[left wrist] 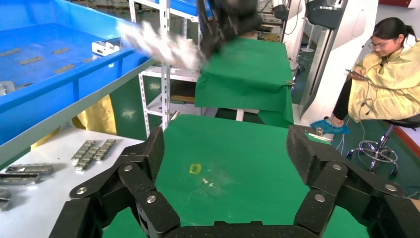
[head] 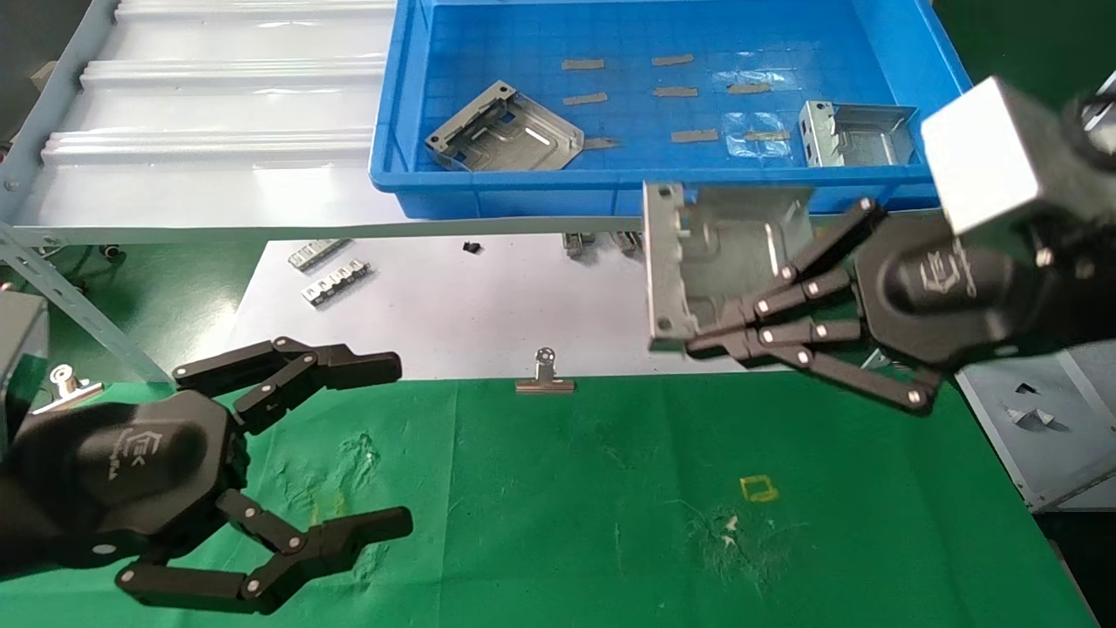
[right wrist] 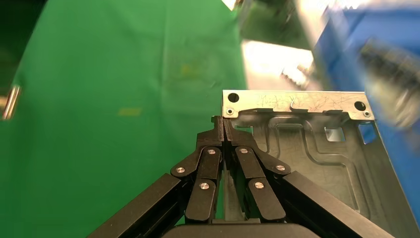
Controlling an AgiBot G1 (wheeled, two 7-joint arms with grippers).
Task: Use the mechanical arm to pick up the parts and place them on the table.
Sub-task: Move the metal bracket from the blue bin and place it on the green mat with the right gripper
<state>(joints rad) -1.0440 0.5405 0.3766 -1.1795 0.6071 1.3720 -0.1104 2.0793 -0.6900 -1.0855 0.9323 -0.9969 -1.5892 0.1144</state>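
1. The table (head: pixel 610 523) is covered in wrinkled green cloth, with one yellow square mark (head: pixel 758 488) toward its right side.
2. The blue bin (head: pixel 488 187) sits beyond the table's far edge and holds two parts: one (head: pixel 504 138) at its near left, one (head: pixel 859 133) at its near right.
3. The right gripper (head: pixel 697 336) hangs above the table's far right edge, its fingers pinched tight on a third part (head: pixel 724 253): a silver-grey stamped plate with bent-up rims, punched holes and an embossed channel.
4. The left gripper (head: pixel 397 445) hovers over the table's near left corner, fingers spread wide, holding nothing.
5. One binder clip (head: pixel 545 377) lies at the cloth's far edge.
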